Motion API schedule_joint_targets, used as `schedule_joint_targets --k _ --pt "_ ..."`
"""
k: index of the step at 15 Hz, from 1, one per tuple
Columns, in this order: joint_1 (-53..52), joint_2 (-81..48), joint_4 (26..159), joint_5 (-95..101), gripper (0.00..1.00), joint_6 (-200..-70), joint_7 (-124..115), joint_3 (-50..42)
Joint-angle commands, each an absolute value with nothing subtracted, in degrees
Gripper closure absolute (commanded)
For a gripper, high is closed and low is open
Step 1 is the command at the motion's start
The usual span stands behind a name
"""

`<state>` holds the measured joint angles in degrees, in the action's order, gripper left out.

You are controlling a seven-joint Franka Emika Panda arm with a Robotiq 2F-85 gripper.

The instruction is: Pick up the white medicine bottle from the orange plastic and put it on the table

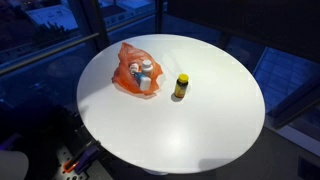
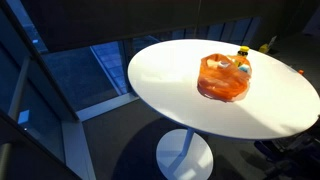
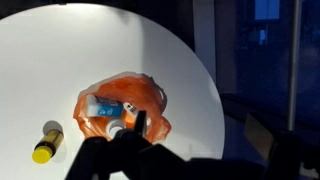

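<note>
In the wrist view, a yellow-capped bottle (image 3: 47, 142) sits on the round white table (image 3: 60, 60), to the left of the orange plastic (image 3: 148, 95) and clear of it. The orange plastic is a crumpled bag lying open on the tabletop. The white medicine bottle (image 3: 103, 107) lies inside it, toward its left part, with a second small container (image 3: 120, 130) with a white cap just beside it, nearer the camera. Below the orange plastic, at the bottom edge of this view, the gripper (image 3: 125, 158) shows only as a dark outline, its jaws apart; nothing is seen between them. In an exterior view the orange plastic (image 1: 128, 75) holds pale bottles (image 1: 146, 70), and the yellow-capped bottle (image 1: 181, 86) stands upright on its right, near but not touching it. In both exterior views the orange plastic (image 2: 223, 80) rests on the tabletop.
</note>
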<state>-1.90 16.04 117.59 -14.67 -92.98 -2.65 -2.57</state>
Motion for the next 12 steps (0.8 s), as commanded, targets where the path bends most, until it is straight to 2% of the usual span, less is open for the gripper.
schedule_joint_targets --k 1,6,12 --pt "-1.06 16.0 117.47 -14.84 0.0 -92.84 -2.47 -1.85" --pt "-1.04 15.04 116.67 -14.4 0.0 -93.4 -3.67 -1.28" --pt "-1.09 10.81 115.75 -13.24 0.0 -101.19 -7.77 0.52"
